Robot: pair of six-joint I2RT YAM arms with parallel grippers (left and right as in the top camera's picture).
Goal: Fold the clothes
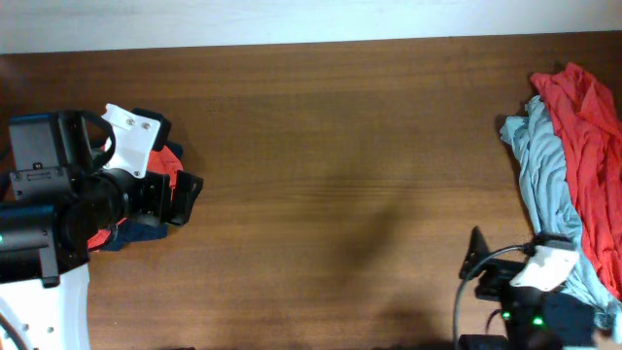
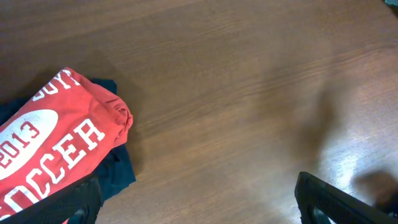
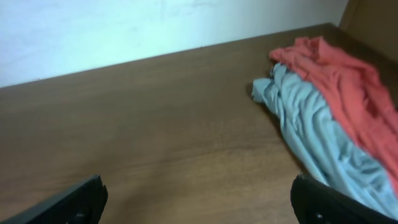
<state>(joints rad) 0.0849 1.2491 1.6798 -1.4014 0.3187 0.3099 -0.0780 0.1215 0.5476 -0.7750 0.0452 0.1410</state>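
Two unfolded tops, a red shirt [image 1: 583,136] and a grey-blue shirt [image 1: 537,165], lie heaped at the right edge of the table [image 1: 330,146]. The coming pick turns on how they sit to the right gripper [image 3: 199,208]. In the right wrist view they lie ahead and to the right of its jaws, which are spread wide and empty. The grey-blue shirt is nearer, with the red shirt on its outer side and partly over it. Their long axis runs from the near edge toward the far one, along the table's right border, so I judge the gripper must swing right to meet them.

The right arm is much the nearer. The left gripper [image 2: 205,202], also spread wide and holding nothing, hangs well apart at the left, over a folded soccer shirt [image 2: 56,149] lying on a navy shirt [image 2: 118,171]. Bare wood between the two sides leaves ample room for spreading a shirt.
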